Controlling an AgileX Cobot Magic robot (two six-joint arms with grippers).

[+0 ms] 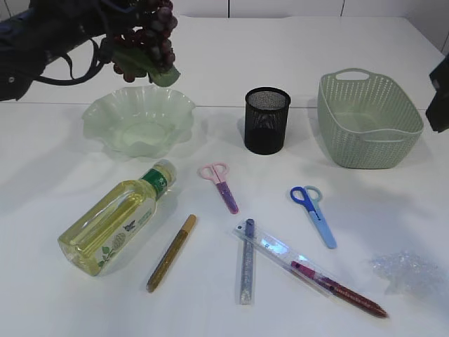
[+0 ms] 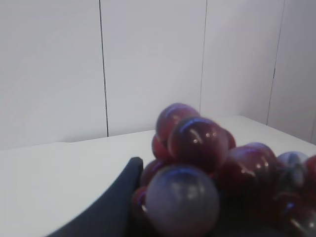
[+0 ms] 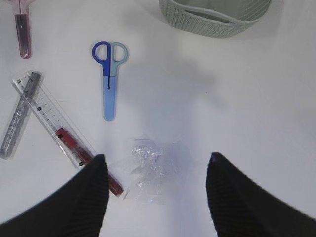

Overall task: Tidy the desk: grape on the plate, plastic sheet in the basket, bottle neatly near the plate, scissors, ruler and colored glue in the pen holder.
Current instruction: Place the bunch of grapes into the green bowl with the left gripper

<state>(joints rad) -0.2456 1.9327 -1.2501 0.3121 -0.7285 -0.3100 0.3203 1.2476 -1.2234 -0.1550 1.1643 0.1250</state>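
Now, grape: our left gripper (image 1: 130, 56) grips the grape bunch (image 1: 147, 35) above the plate (image 1: 138, 123).
Release: we lower centrally before letting go.
Right gripper (image 3: 157, 190): spread wide, empty, over the plastic sheet (image 3: 153, 170).

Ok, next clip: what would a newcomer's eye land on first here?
The dark grape bunch hanging in the left end effector above the wavy green plate, top left. Next, the bottle lying on its side at front left. Then the crumpled plastic sheet on the table between the right end effector's open fingers.
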